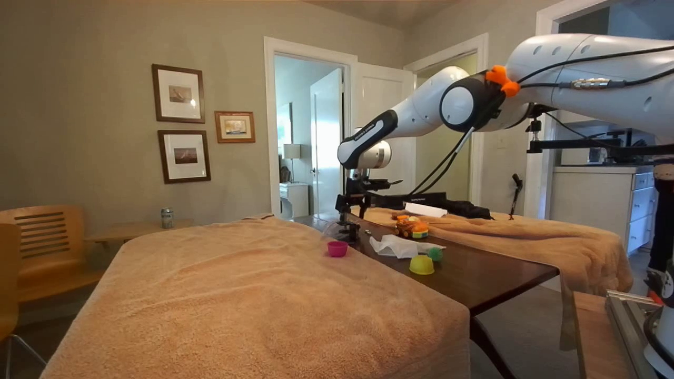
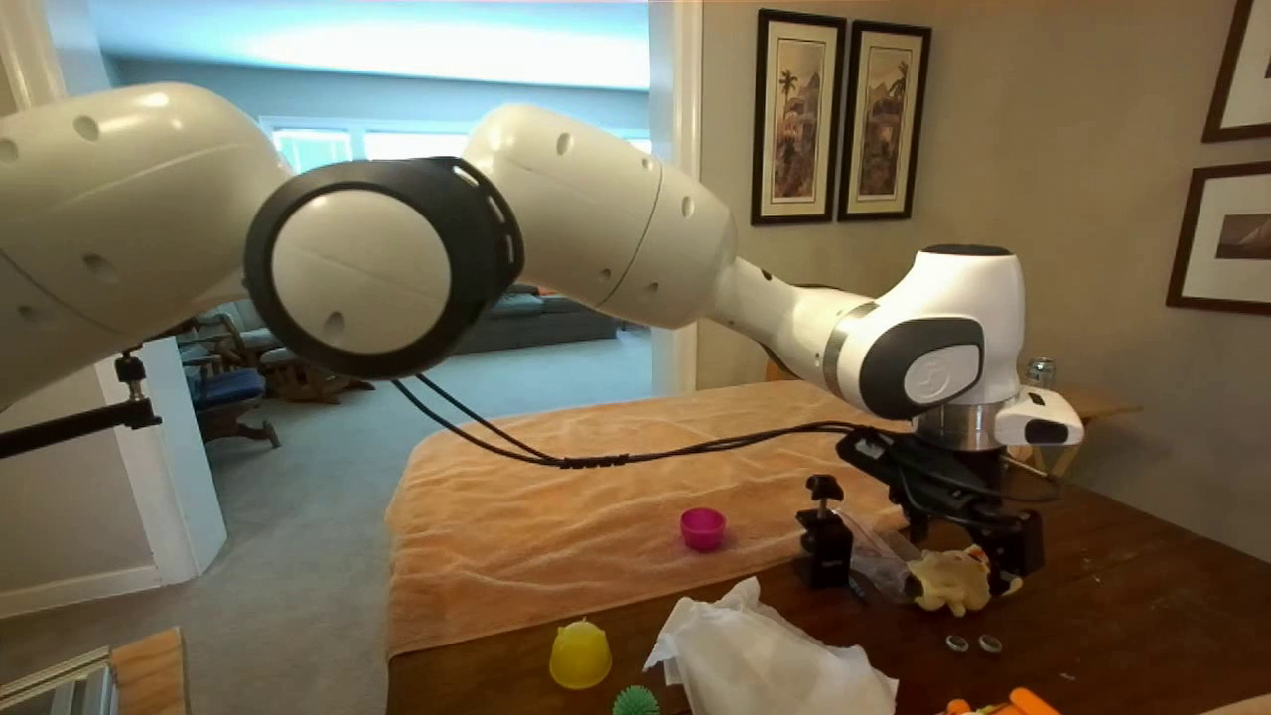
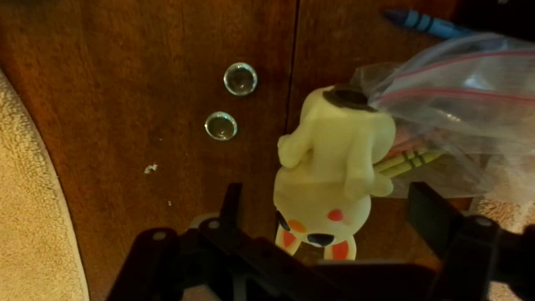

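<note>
Cream animal figurine on the dark table, wrist view: long axis near to far, ears pointing near. The gripper stands wide, a jaw either side of the head; contact is hard to judge. Clear bag at right.

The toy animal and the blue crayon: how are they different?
The toy animal is cream and chunky; the blue crayon is slim. The toy animal has a painted face, while the blue crayon has dark stripes. In the wrist view, the toy animal is nearest the open hand; the blue crayon lies farther off. Both lie on the wooden table.
</note>
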Robot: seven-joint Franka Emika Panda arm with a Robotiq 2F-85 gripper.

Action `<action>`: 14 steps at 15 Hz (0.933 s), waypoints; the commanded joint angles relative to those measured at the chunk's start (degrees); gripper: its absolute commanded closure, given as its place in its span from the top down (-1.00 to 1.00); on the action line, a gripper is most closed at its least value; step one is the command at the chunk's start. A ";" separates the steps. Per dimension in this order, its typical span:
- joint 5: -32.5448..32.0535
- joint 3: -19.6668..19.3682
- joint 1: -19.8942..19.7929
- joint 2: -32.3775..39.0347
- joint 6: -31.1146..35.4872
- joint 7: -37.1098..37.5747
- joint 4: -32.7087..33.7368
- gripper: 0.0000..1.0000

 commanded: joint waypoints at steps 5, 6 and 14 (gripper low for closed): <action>-1.37 0.60 -0.82 5.60 -4.09 2.24 8.87 1.00; -1.39 0.59 -0.87 5.92 -4.33 2.26 9.32 1.00; -0.26 -0.83 -0.59 7.58 -5.97 2.87 11.86 0.18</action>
